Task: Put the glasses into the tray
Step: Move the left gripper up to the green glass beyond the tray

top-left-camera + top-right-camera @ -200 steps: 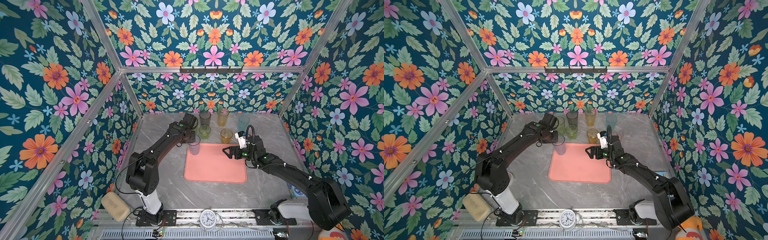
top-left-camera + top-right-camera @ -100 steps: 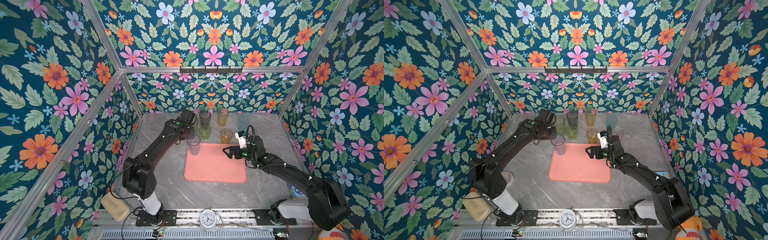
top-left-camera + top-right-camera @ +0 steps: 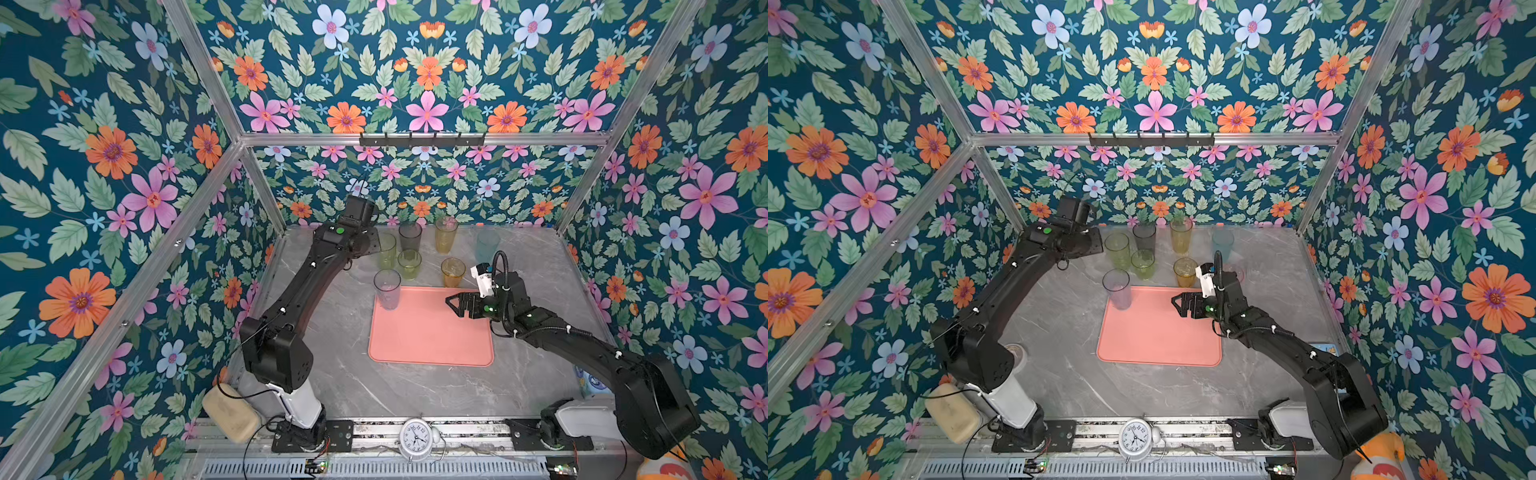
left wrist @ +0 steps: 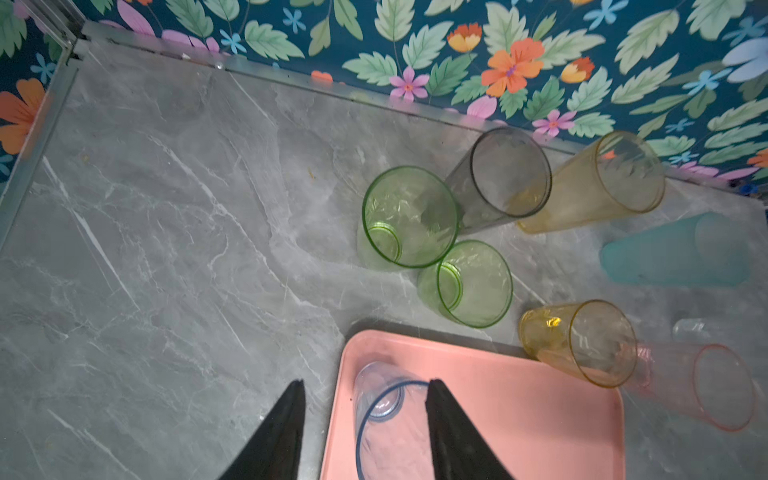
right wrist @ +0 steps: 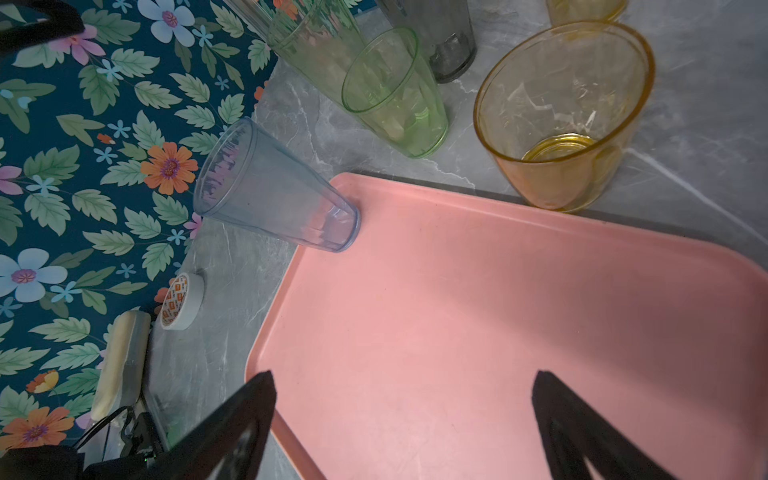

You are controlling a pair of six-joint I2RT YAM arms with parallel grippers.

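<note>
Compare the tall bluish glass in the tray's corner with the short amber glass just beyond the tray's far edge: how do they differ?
Colour: the tall bluish glass is faintly blue, the short amber glass yellow-orange. Height: the bluish glass stands clearly taller than the amber glass. Place: the bluish glass stands inside the tray, the amber glass on the table outside it. Both are upright, empty and tapered.

One glass [image 3: 387, 289] stands in the tray [image 3: 432, 332], at its far left corner. The other glasses [image 3: 409, 264] stand on the table [image 3: 332, 374] just behind the tray.
</note>
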